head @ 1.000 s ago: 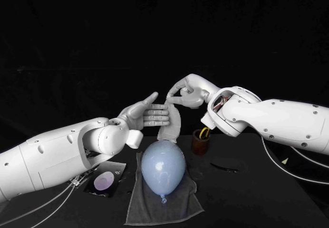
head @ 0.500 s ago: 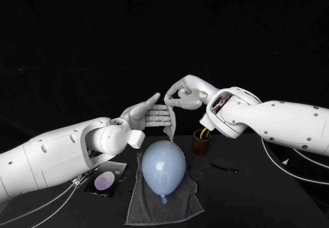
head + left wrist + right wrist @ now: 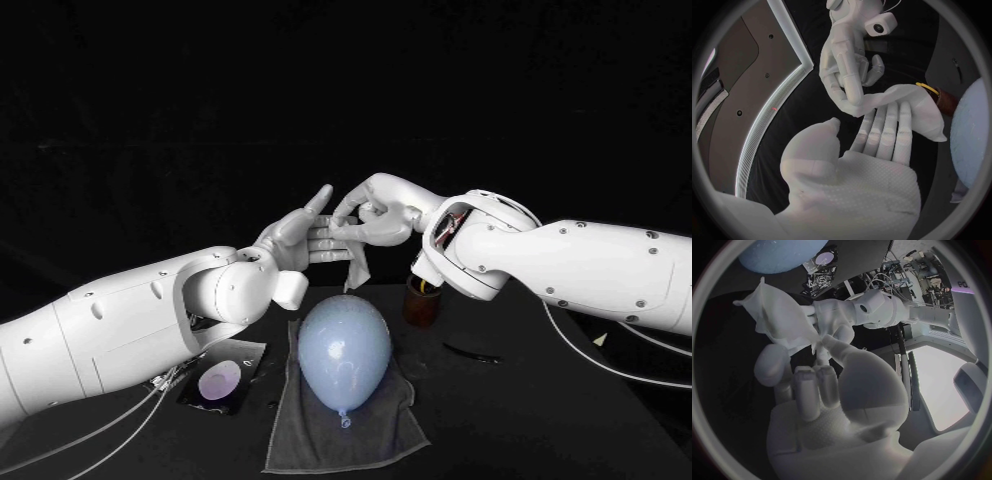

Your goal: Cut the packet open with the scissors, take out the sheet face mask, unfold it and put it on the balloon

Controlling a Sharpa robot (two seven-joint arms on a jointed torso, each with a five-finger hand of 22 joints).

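A pale sheet face mask (image 3: 356, 262) hangs crumpled above the light blue balloon (image 3: 343, 345), clear of it. My right hand (image 3: 378, 214) pinches the mask's upper edge; the left wrist view shows the right hand (image 3: 848, 65) on the mask (image 3: 911, 107). My left hand (image 3: 309, 240) is held flat beside it with its fingers (image 3: 891, 131) stretched out against the mask and the thumb apart. In the right wrist view the mask (image 3: 779, 315) spreads between my right hand (image 3: 826, 390) and the left hand (image 3: 842, 327). Yellow-handled scissors (image 3: 427, 281) stand in a brown cup (image 3: 420, 305).
The balloon lies on a grey towel (image 3: 346, 435) at the table's middle. The cut packet (image 3: 219, 380) lies to its left near my left arm. A small dark scrap (image 3: 472, 353) lies right of the balloon, in front of the cup.
My right hand has come closer to my left hand's fingers. The mask's hanging end is still above the balloon's top.
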